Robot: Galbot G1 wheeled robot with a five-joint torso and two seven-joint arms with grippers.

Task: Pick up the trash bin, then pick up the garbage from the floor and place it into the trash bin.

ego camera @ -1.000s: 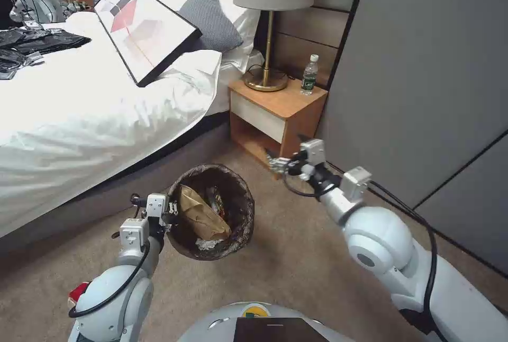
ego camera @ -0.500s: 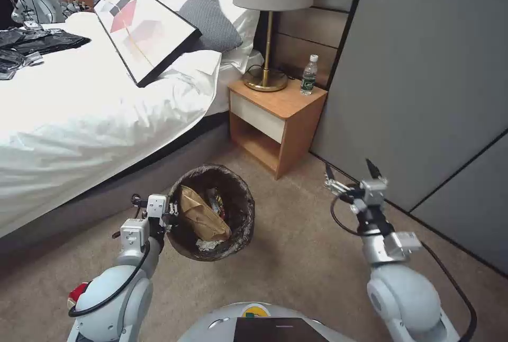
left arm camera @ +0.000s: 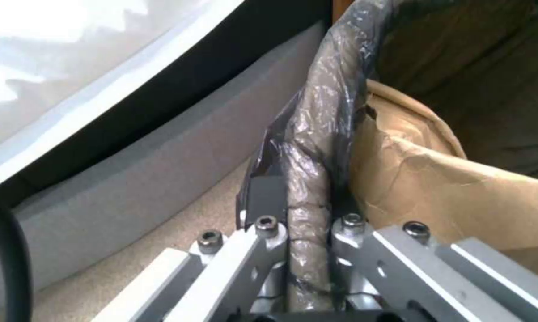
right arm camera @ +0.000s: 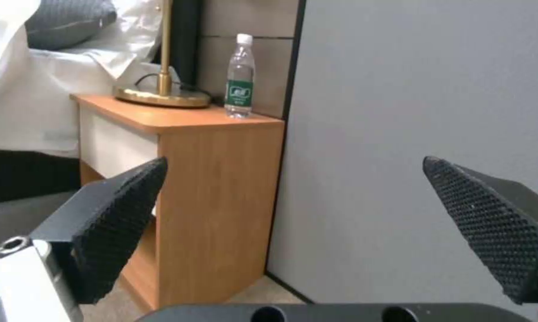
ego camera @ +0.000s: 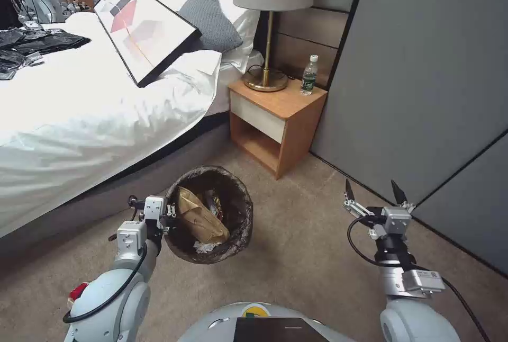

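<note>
Two pincers: our left pincer (ego camera: pixel 168 216) clamps the trash bin (ego camera: pixel 239 225) rim beside the bed (ego camera: pixel 79 119), our right pincer (ego camera: pixel 372 192) gapes wide, empty, well right of that bin.

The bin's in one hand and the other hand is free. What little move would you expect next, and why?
Probably a slight turn of the base to look for more floor litter. The left gripper is shut on the rim of the trash bin, a brown paper bag lies inside, and the right gripper hangs open, holding nothing, above the carpet.
</note>
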